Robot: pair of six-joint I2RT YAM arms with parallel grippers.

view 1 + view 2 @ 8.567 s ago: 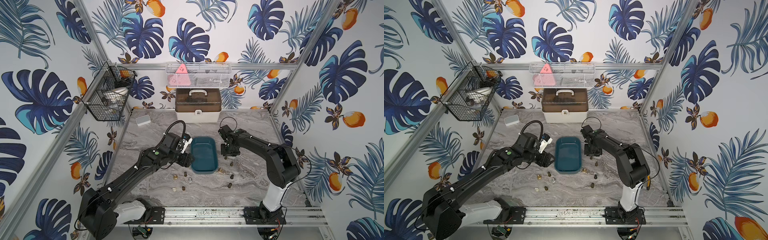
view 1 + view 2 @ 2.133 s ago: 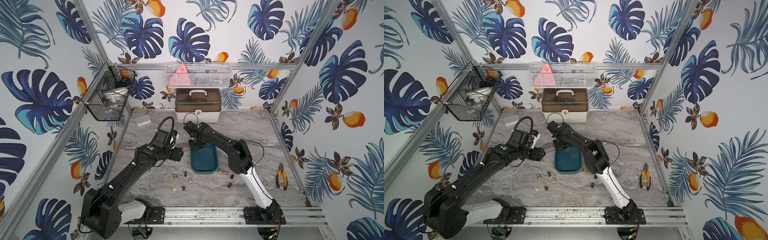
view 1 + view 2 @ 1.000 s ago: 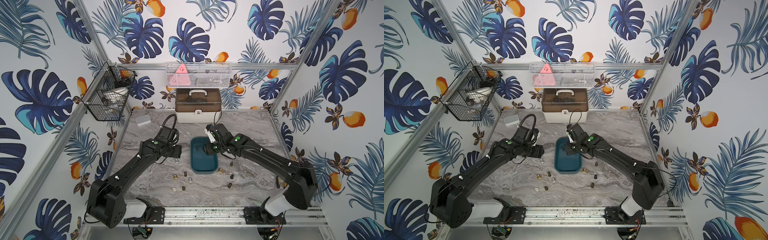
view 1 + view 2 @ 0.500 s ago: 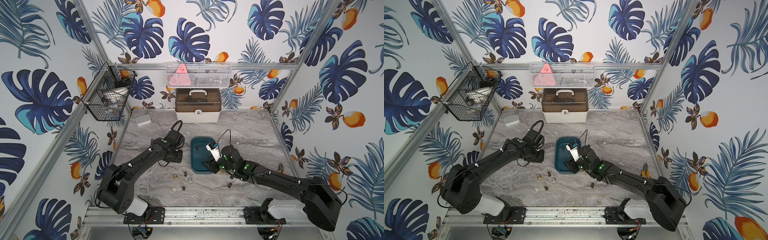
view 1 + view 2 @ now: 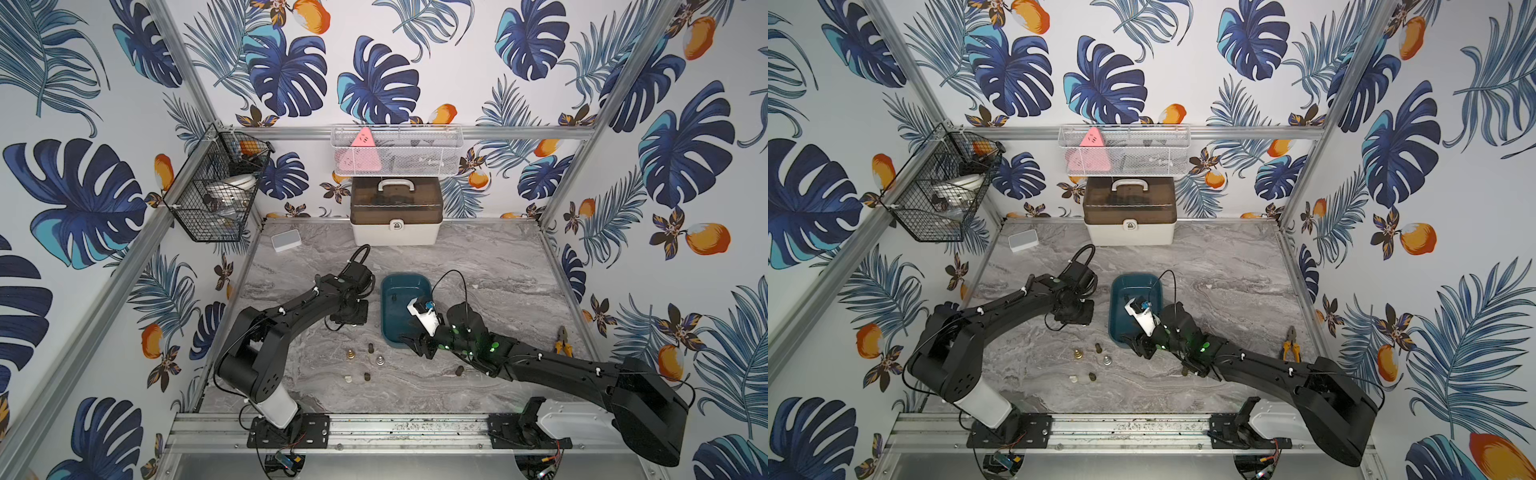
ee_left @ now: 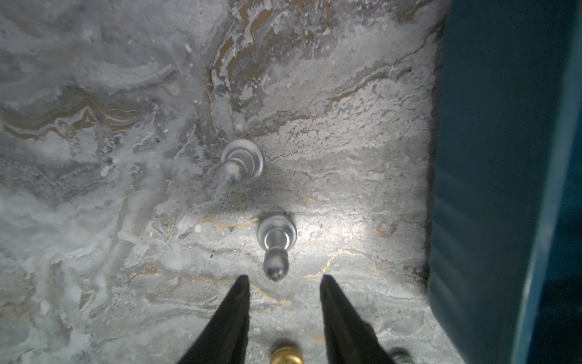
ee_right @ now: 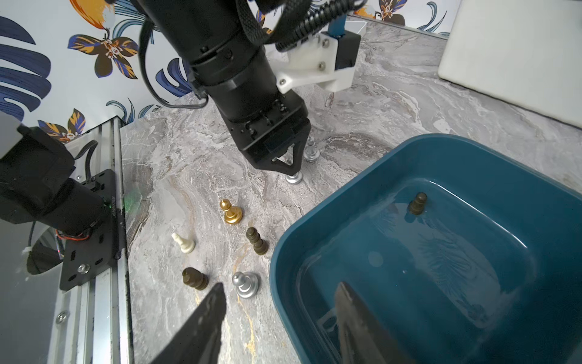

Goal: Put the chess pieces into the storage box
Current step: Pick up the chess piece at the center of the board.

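Observation:
The teal storage box (image 5: 406, 282) (image 7: 362, 195) holds one dark brown chess piece (image 7: 418, 203). My left gripper (image 6: 284, 279) (image 5: 349, 321) hangs low just left of the box, open, with a silver piece (image 6: 277, 239) right ahead of its fingertips and a second silver piece (image 6: 242, 164) farther on. My right gripper (image 7: 280, 291) (image 5: 415, 343) is open and empty at the box's front corner, one finger over the box, the other over the table. Close by stand silver (image 7: 245, 283), dark (image 7: 195, 279), gold (image 7: 231, 212) and whitish (image 7: 183, 243) pieces.
A white case with a brown lid (image 5: 395, 216) stands at the back wall, and a small white-grey box (image 5: 286, 240) at the back left. Yellow-handled pliers (image 5: 563, 336) lie at the right edge. A lone dark piece (image 5: 459, 370) sits under my right arm.
My right gripper has swung from low at the box's right side up to its front corner. My left gripper has sunk lower beside the box, and its jaws have narrowed.

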